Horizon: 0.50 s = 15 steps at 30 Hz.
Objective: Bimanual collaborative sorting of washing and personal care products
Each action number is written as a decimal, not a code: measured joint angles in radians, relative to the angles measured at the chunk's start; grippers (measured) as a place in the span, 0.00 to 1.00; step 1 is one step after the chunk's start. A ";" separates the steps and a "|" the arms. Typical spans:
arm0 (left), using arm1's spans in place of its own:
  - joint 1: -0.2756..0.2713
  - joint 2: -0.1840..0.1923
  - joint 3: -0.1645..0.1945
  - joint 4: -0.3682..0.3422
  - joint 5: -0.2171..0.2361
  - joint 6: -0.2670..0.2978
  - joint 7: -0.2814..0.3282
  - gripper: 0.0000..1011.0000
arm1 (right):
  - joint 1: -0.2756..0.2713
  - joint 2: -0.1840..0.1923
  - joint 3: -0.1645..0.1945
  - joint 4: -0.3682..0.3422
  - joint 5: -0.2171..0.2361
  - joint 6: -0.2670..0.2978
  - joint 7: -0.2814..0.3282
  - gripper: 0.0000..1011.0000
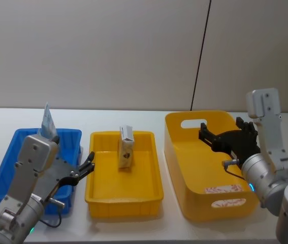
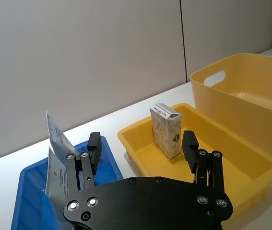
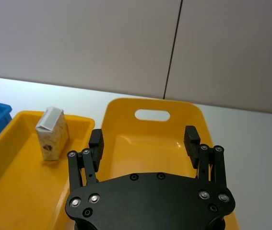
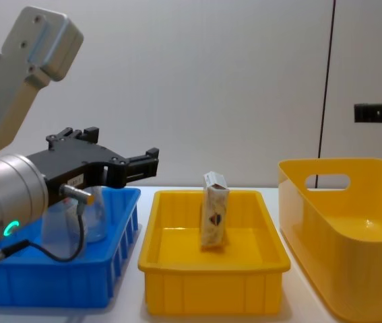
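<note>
The carton (image 1: 125, 149) stands upright mid-frame in the shallow yellow tray (image 1: 123, 195). The left gripper (image 1: 89, 162), spread and empty at lower left, should likely straddle the carton's middle squarely and close gently, lest it tip. The right gripper (image 1: 203, 133) hangs released over the deep bin (image 1: 184, 152), right.

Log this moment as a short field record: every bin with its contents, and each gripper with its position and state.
left bin: blue plastic bin, holding translucent whitish soft pouches
middle bin: shallow yellow plastic tray, with one small white-and-orange cardboard carton upright inside
right bin: deep yellow plastic bin with a handle slot
left gripper: open, holding nothing, above the blue bin's right edge, pointing toward the tray
right gripper: open, holding nothing, above the deep bin
</note>
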 joint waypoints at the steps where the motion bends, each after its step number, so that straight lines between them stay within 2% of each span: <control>1: 0.000 0.000 0.000 0.000 0.000 0.000 0.001 0.99 | -0.002 0.005 -0.001 0.002 0.000 -0.017 0.010 0.99; 4: 0.003 -0.003 -0.006 -0.001 0.003 0.007 0.009 0.99 | -0.005 0.011 -0.002 0.004 0.000 -0.036 0.025 0.99; 9: 0.007 -0.010 -0.014 -0.003 0.008 0.022 0.025 0.99 | -0.006 0.009 -0.001 0.004 0.000 -0.033 0.027 0.99; 15: 0.010 -0.023 -0.029 -0.003 0.015 0.049 0.054 0.99 | -0.002 -0.016 0.010 0.004 -0.007 0.024 -0.001 0.99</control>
